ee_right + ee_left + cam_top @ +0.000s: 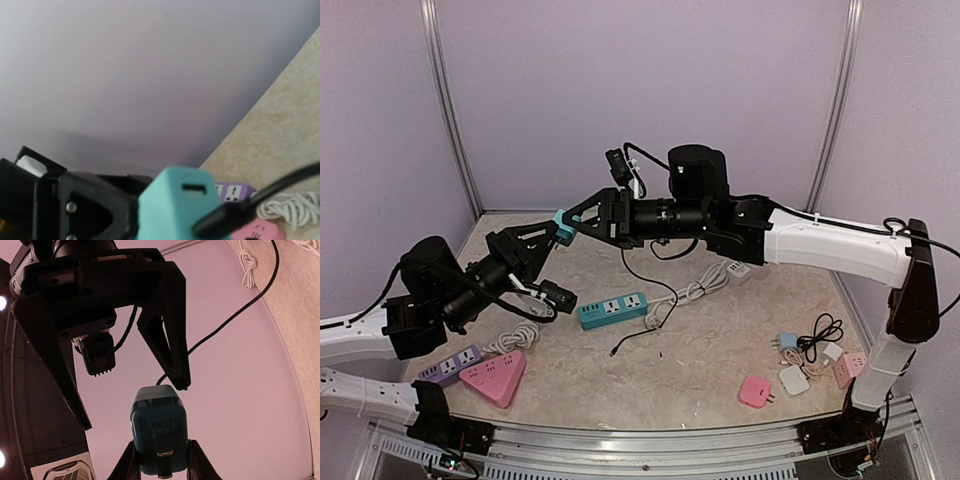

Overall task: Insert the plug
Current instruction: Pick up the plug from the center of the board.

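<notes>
Two claws meet high over the desk (700,340): your left claw (162,462) pinches the teal plug (159,432), your right claw (134,405) is open right by it, so a bump could knock it loose.

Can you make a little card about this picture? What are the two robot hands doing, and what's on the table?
Left gripper: shut on the teal charger, held up in the air
Right gripper: open, close around the charger's far end, not pinching it
Black cable: runs from the charger toward the table
On the table: teal power strip, purple power strip, pink triangle strip
Charger in a strip: no
</notes>
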{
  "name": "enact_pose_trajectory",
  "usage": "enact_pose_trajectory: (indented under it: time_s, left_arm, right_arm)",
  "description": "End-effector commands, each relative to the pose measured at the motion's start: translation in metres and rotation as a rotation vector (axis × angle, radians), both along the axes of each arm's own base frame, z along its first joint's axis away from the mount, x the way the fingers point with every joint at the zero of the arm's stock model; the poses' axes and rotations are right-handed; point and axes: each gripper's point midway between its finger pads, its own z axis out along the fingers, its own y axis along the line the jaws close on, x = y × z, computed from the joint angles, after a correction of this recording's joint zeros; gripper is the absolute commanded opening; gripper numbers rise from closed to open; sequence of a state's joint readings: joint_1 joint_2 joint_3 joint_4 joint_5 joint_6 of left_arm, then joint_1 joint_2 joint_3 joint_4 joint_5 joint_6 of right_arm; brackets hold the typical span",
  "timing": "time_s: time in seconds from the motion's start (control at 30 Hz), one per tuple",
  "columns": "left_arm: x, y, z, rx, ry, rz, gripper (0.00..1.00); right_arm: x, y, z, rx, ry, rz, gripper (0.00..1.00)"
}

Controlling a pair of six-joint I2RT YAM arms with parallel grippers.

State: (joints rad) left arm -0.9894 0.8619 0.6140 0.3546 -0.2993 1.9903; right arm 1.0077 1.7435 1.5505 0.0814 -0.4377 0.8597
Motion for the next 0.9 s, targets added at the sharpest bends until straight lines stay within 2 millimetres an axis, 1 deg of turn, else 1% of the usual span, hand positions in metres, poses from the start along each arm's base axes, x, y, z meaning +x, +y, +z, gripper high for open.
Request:
enact_pose_trajectory:
  time_s: [0.0, 0.1, 0.17, 0.2, 0.27, 0.33, 0.43, 0.5, 0.57, 0.6, 0.63, 0.67, 0.73, 0.87]
  left_arm:
    - [-0.006, -0.005, 0.005, 0.243, -0.274, 0.008, 0.00]
    - [-0.009, -0.006, 0.002, 0.245, -0.270, -0.007, 0.00]
    - [-0.008, -0.006, 0.001, 0.242, -0.267, -0.007, 0.00]
    - [-0.008, -0.006, 0.002, 0.239, -0.265, -0.003, 0.00]
    - [-0.006, -0.006, 0.004, 0.229, -0.262, 0.003, 0.00]
    - [-0.004, -0.006, 0.006, 0.222, -0.255, 0.012, 0.00]
    - [-0.001, -0.005, 0.005, 0.218, -0.244, 0.031, 0.00]
    - [0.000, -0.005, 0.002, 0.221, -0.237, 0.035, 0.00]
    - [0.000, -0.005, 0.002, 0.219, -0.235, 0.036, 0.00]
    - [0.001, -0.004, 0.003, 0.216, -0.234, 0.039, 0.00]
    - [0.002, -0.004, 0.004, 0.213, -0.231, 0.046, 0.00]
    - [0.003, -0.003, 0.006, 0.205, -0.229, 0.052, 0.00]
    - [0.005, -0.002, 0.009, 0.197, -0.226, 0.061, 0.00]
    - [0.006, -0.004, 0.009, 0.201, -0.239, 0.058, 0.00]
  right_arm:
    - [0.015, 0.000, -0.008, 0.037, 0.070, -0.007, 0.67]
    - [0.018, 0.004, -0.003, 0.072, 0.065, 0.010, 0.60]
    - [0.014, 0.011, 0.007, 0.099, 0.049, 0.062, 0.57]
    - [0.013, 0.013, 0.008, 0.103, 0.050, 0.077, 0.53]
    - [0.013, 0.015, 0.004, 0.095, 0.061, 0.081, 0.50]
    - [0.013, 0.014, -0.001, 0.083, 0.075, 0.085, 0.50]
    - [0.006, 0.015, -0.001, 0.100, 0.086, 0.123, 0.49]
    - [0.002, 0.017, -0.001, 0.107, 0.094, 0.151, 0.41]
    - [-0.001, 0.017, -0.002, 0.109, 0.100, 0.171, 0.25]
    - [-0.003, 0.017, -0.001, 0.115, 0.103, 0.186, 0.20]
    - [-0.005, 0.017, -0.001, 0.121, 0.107, 0.199, 0.19]
    - [-0.007, 0.017, -0.002, 0.119, 0.114, 0.209, 0.21]
    - [-0.008, 0.017, -0.004, 0.108, 0.121, 0.211, 0.30]
    - [-0.009, 0.020, -0.007, 0.102, 0.140, 0.229, 0.39]
